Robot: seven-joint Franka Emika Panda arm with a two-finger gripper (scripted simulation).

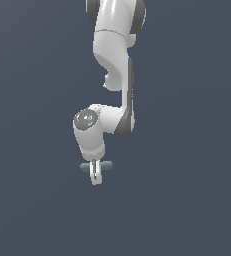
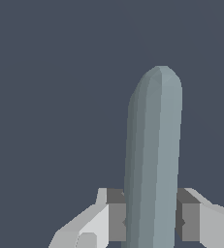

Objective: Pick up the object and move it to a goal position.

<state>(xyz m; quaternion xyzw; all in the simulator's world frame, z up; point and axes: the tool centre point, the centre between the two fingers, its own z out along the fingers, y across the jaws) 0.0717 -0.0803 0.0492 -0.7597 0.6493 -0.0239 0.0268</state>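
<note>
The object is a small grey-green bar with rounded ends. In the exterior view the bar (image 1: 106, 164) lies crosswise, its ends sticking out on both sides of the white fingers. My gripper (image 1: 95, 176) hangs below the white arm, fingers pointing down, shut on the bar's middle. In the wrist view the bar (image 2: 153, 145) runs lengthwise away from the camera, and the grey pads (image 2: 115, 215) press against both of its sides at the gripper (image 2: 151, 220). The bar's near end is out of view.
A plain dark blue-grey background fills both views. The white arm (image 1: 114, 60) comes down from the upper edge of the exterior view. No goal marker or other object shows.
</note>
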